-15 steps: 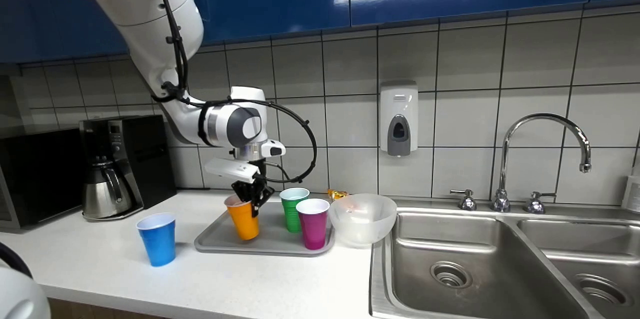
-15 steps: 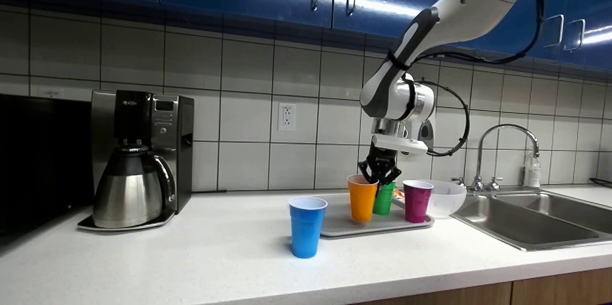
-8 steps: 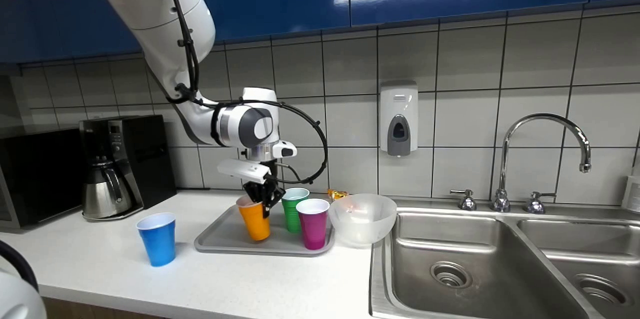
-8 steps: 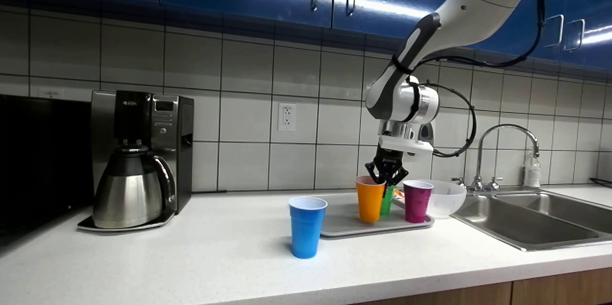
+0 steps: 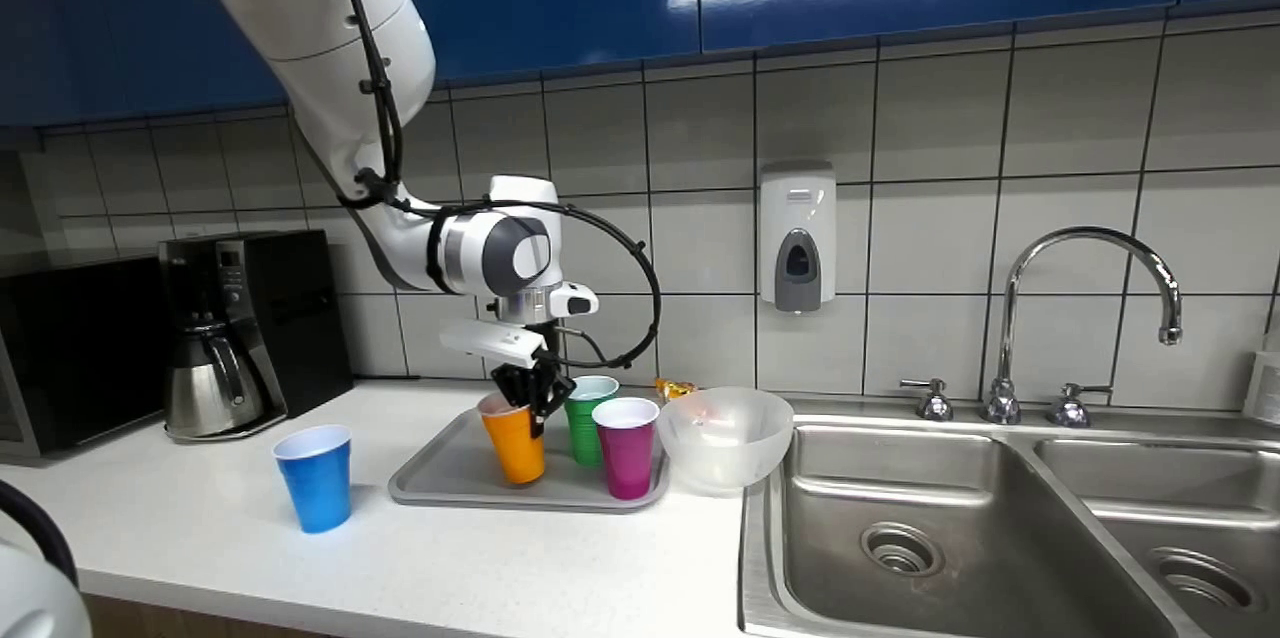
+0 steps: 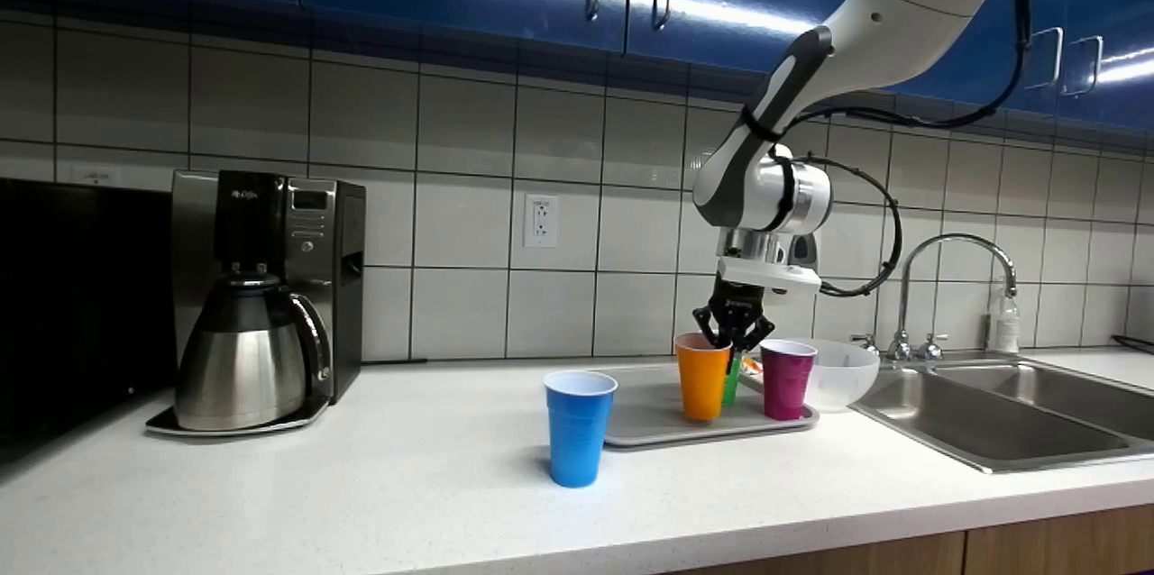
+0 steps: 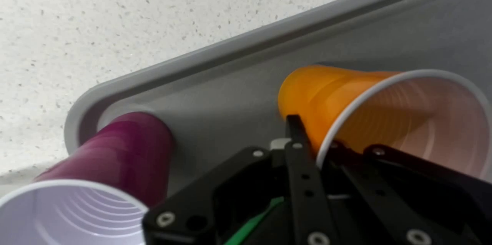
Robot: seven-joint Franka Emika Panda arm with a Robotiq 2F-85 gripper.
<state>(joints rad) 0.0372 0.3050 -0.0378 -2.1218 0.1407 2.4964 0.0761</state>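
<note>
Pincer (image 7: 315,149) clamped narrowly on the wall of the orange cup (image 6: 701,381), one jaw inside the rim, one outside. The cup is below the pincer, over the middle of the gray tray (image 5: 440,481); whether its base touches the tray can't be told. On the tray, a purple cup (image 5: 627,456) stands in one corner and a green cup (image 5: 584,430) nearer the back edge. A blue cup (image 6: 579,431) stands on the counter (image 5: 450,563) off one end of the tray, a cloudy bowl (image 5: 727,443) just beside the other end.
</note>
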